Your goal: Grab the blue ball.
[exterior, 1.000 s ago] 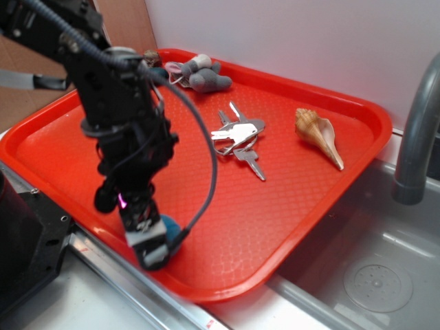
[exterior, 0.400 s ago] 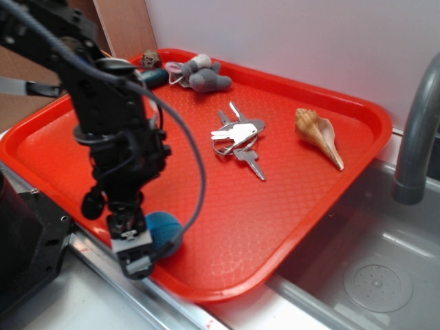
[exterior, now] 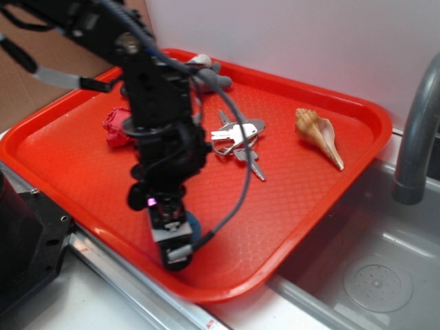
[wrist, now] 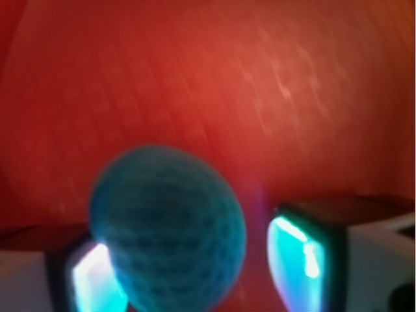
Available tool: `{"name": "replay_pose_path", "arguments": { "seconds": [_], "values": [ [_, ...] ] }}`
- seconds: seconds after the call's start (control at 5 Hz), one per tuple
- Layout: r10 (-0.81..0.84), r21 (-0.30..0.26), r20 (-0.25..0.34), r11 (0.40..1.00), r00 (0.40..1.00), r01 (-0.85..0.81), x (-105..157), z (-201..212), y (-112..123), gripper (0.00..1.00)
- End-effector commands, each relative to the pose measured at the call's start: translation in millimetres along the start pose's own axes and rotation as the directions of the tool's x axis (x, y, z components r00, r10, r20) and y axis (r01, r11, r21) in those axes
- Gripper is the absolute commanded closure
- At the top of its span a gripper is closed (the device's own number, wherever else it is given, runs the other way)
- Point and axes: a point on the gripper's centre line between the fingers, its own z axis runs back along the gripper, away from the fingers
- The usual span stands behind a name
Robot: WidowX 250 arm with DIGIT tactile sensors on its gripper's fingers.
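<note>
I see a big red plastic tray [exterior: 330, 172] filling most of the exterior frame, rectangular with rounded corners, a raised lip and a fine pebbled texture. To the right of it sits a grey metal sink [exterior: 371, 275], smooth, with a round drain at the lower right and a curved grey faucet [exterior: 416, 137] along the right edge. A steel counter [exterior: 103, 295] edge runs along the lower left.

My black arm [exterior: 158, 117] comes down from the upper left, cables looping around it. The widest bare stretch of tray is on the right, between the keys and the tray's right rim; the left part is also open.

A tan spiral shell [exterior: 320, 134] lies toward the upper right, well apart from everything. A red crumpled wad [exterior: 117, 127] sits left of the arm. A grey plush toy [exterior: 210, 75] lies by the far rim, partly behind the arm. A bunch of silver keys [exterior: 240, 137] lies near the middle.

The hand [exterior: 172, 237] is low near the tray's front lip, lower centre-left. The blue ball [wrist: 169, 237] is teal, round, finely dimpled and matte. In the blurred wrist view it sits between the spread fingers [wrist: 305, 260], close against the left one, clear of the right one.
</note>
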Motion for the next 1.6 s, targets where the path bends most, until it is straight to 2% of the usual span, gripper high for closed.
{"name": "replay_pose_path", "arguments": {
  "seconds": [0.0,0.2,0.4,0.6,0.8,1.0,1.2,1.4],
  "values": [
    [0.018,0.008,0.061,1.000,0.998,-0.019,65,10,40,1.00],
    [0.084,-0.009,0.133,0.996,0.988,-0.083,82,42,74,1.00],
    [0.128,-0.027,0.178,0.992,0.976,-0.126,84,64,95,1.00],
    [0.173,0.032,0.262,0.982,0.950,-0.188,81,89,112,0.60],
    [0.164,0.009,0.294,0.985,0.942,-0.174,33,117,87,0.00],
    [0.171,0.117,0.221,0.973,0.960,-0.200,-6,123,67,0.00],
    [0.248,0.161,0.144,0.949,0.958,-0.270,-53,127,60,0.00],
    [0.323,0.199,0.050,0.924,0.945,-0.326,-71,113,53,0.00]
  ]
}}
